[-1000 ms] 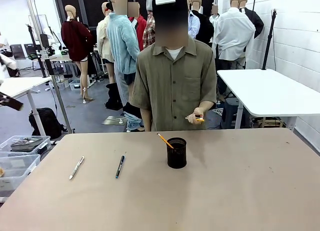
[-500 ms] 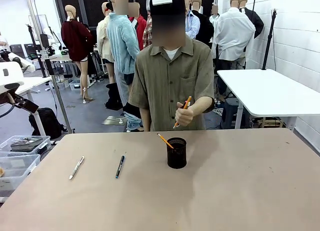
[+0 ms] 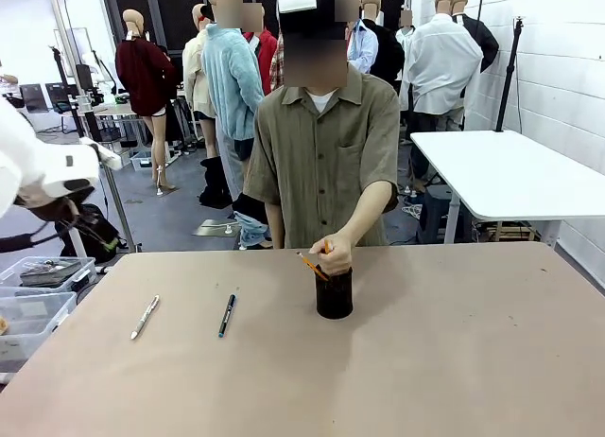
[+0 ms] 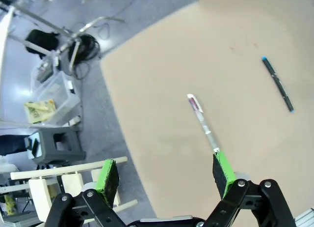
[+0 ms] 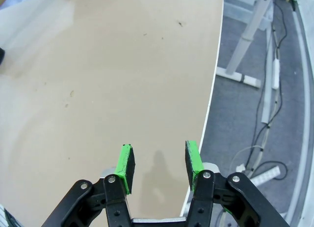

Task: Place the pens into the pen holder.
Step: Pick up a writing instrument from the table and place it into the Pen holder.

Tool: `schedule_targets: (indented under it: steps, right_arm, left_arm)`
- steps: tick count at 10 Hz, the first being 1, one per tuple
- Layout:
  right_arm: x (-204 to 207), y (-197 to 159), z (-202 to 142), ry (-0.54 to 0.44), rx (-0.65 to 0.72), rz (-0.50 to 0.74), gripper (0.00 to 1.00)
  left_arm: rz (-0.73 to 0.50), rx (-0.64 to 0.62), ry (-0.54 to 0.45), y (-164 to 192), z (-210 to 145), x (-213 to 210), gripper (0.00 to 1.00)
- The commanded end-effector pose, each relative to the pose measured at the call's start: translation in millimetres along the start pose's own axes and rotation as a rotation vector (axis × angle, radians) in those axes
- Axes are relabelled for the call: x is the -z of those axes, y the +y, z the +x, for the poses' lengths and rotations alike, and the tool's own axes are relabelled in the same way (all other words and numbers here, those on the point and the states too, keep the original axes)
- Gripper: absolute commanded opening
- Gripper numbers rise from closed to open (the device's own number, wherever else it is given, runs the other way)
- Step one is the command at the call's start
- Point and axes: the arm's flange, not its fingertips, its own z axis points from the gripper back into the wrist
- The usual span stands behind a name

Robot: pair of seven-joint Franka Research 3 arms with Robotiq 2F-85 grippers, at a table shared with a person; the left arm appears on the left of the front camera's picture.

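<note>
- Far left of the pen holder (image 3: 334,293), off the tan table (image 3: 454,361), clear bins (image 3: 38,295) sit on the grey floor.
- The left gripper (image 4: 164,173) hangs wide and empty over the white pen (image 3: 145,317), the pen farthest left of the holder.
- A dark pen (image 3: 227,315) lies nearer the holder (both flat).
- A person's hand (image 3: 334,257) holds an orange pencil (image 3: 326,247) at the holder's rim; another pencil (image 3: 309,264) leans inside.
- Right of the holder, the right gripper (image 5: 158,160) hangs part-spread and empty.
- A white side table (image 3: 510,172) stands behind.

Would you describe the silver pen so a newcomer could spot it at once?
On the table, look left of the black pen holder. Two pens lie there: the silver pen is the pale one, farther left than the dark pen.
</note>
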Motion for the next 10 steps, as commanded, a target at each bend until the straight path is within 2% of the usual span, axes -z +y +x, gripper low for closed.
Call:
schedule_targets:
  steps: [1,3,4,5,6,7,8,10]
  right_arm:
    - [2,0,0,0.01,-0.007,-0.009,0.54]
    - [2,0,0,0.01,-0.007,-0.009,0.54]
    - [2,0,0,0.01,-0.007,-0.009,0.54]
    - [2,0,0,0.01,-0.007,-0.009,0.54]
    - [2,0,0,0.01,-0.007,-0.009,0.54]
    - [2,0,0,0.01,-0.007,-0.009,0.54]
    - [2,0,0,0.01,-0.007,-0.009,0.54]
    - [2,0,0,0.01,-0.007,-0.009,0.54]
  left_arm:
    - [-0.041,0.048,0.084,-4,17,26,1.0]
    - [-0.075,0.021,0.145,-19,11,59,1.0]
    - [-0.081,-0.025,0.214,-30,1,70,1.0]
    - [-0.068,0.046,0.119,-21,7,52,1.0]
    - [-0.068,0.046,0.119,-21,7,52,1.0]
    - [-0.087,0.031,0.169,-26,0,71,1.0]
    - [-0.103,-0.012,0.171,-18,-14,69,1.0]
    - [-0.204,-0.019,0.237,-29,-16,98,1.0]
